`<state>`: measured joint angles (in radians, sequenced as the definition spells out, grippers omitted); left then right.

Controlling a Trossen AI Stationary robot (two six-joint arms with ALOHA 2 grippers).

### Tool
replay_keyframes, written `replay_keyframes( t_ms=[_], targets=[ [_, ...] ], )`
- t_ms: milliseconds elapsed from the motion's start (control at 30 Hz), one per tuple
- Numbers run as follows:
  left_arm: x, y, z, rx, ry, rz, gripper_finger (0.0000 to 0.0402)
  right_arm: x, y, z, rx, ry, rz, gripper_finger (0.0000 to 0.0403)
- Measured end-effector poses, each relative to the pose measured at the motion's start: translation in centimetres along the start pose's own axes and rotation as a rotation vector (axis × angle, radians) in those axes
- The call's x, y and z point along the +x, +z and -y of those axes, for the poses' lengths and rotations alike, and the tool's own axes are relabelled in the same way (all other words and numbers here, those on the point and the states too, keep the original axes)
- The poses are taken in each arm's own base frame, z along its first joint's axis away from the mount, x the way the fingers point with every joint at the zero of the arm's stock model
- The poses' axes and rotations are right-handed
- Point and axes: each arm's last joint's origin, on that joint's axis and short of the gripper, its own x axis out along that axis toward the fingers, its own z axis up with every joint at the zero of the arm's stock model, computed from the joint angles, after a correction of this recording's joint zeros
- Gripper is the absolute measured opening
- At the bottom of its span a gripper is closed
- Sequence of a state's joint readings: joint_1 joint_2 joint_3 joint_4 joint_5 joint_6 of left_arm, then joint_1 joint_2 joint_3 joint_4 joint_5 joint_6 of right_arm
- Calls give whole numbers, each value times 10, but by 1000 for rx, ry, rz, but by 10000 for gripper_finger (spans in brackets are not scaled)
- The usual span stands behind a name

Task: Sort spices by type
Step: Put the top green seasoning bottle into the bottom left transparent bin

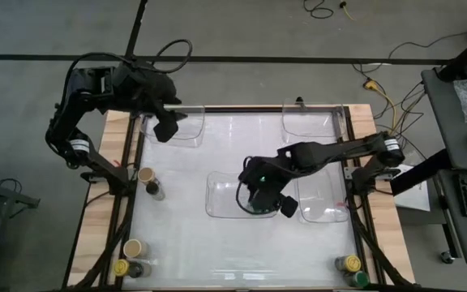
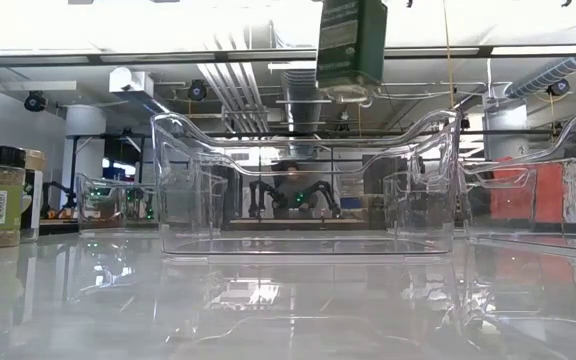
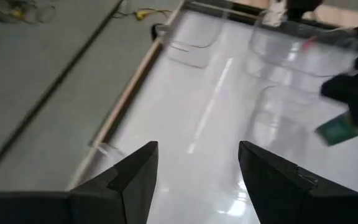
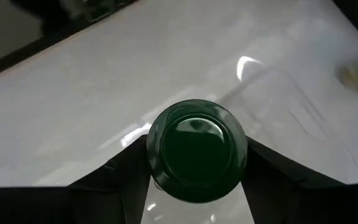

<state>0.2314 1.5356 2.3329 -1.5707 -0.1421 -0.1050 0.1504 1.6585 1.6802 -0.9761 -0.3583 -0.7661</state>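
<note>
1. The right claw (image 1: 259, 200) is clamped on a green-lidded spice jar (image 4: 196, 149) and holds it in the air over the clear plastic tray (image 1: 217, 212) at the middle of the surface (image 1: 217, 251). In the low view the jar hangs above that tray's rim, not yet inside.

2. The step in hand looks like placing this jar — a steady, straight descent suits it, with the jar kept upright and centred between the tray's walls so its base does not clip the raised rim.

3. Release would be safest once the base rests on the tray floor; the jar is a narrow cylinder and could topple if dropped.

4. The left claw (image 1: 165, 128) waits over the far-left part of the surface near another clear tray (image 1: 191, 130), its fingers spread wide with nothing between them.

5. Other jars stand apart: a tan-lidded jar (image 1: 145, 174) with a darker one just beside it at the left edge, a tan-lidded and a yellow-lidded jar (image 1: 121, 266) at the near-left corner, and a yellow and green pair (image 1: 349, 266) at the near-right corner.

6. Materials — the trays are thin transparent plastic with curved, scalloped rims. The surface is glossy white and mirrors the trays. The lids are smooth, round and shiny.
</note>
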Motion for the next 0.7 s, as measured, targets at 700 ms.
replay_keyframes(
  t_ms=[700],
  targets=[
    [-28,-14,36,-112,-232,9,207,15,-53,20,-181,164,-6,199]
  ],
)
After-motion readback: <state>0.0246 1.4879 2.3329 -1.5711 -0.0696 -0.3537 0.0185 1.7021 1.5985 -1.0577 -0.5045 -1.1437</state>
